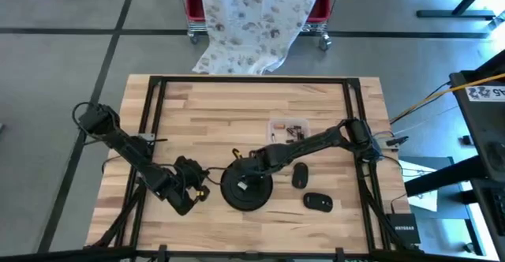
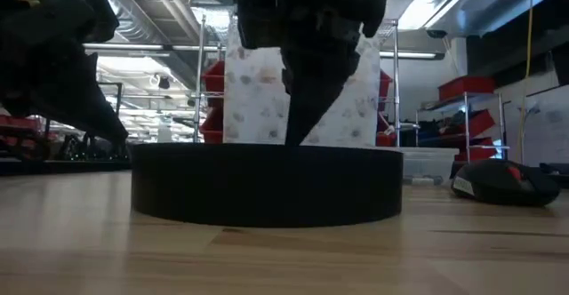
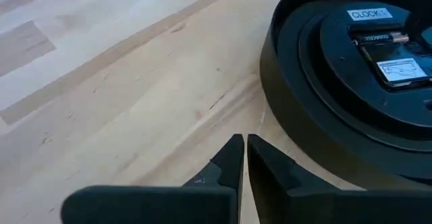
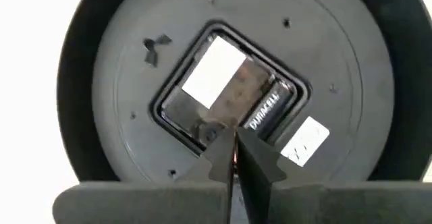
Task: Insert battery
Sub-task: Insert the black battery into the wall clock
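Note:
A round black clock lies face down on the table near its front edge. The battery lies in the square compartment at the middle of the clock's back, and it also shows in the left wrist view. My right gripper is shut and points straight down into that compartment, over the clock. My left gripper is shut and sits low over the wood just left of the clock's rim, apart from it. My right gripper comes from above, its shut fingertips pointing down at the edge of the compartment by the battery's end. The fingers hide the spot, so I cannot tell whether they touch the battery. The battery lies flat in the compartment.
Two black computer mice lie right of the clock, one of them showing in the low view. A small clear box of parts sits behind the clock. Bare wood stretches to the left and far side.

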`<state>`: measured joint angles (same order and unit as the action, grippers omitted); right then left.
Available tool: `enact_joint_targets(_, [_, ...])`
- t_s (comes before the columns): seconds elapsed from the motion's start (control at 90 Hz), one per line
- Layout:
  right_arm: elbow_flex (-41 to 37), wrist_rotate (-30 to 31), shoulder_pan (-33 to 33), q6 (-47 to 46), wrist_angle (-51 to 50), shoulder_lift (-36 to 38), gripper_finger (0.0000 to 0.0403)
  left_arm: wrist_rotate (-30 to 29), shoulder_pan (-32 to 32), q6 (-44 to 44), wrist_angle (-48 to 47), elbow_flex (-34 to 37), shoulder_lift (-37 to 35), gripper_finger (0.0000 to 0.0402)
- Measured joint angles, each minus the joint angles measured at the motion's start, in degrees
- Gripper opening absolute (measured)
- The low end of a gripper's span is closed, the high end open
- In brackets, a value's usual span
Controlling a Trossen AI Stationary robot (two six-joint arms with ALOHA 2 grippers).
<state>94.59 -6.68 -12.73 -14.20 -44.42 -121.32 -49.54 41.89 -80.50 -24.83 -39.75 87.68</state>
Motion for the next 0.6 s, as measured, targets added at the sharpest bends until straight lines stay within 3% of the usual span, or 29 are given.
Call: enact_joint_targets(0.6, [-0.64,-0.50,0.00,-2.12,1.22,-3.24,0.0000,-0.02,0.00,-0.01,0.16,-0.02,0.00,0.0003])
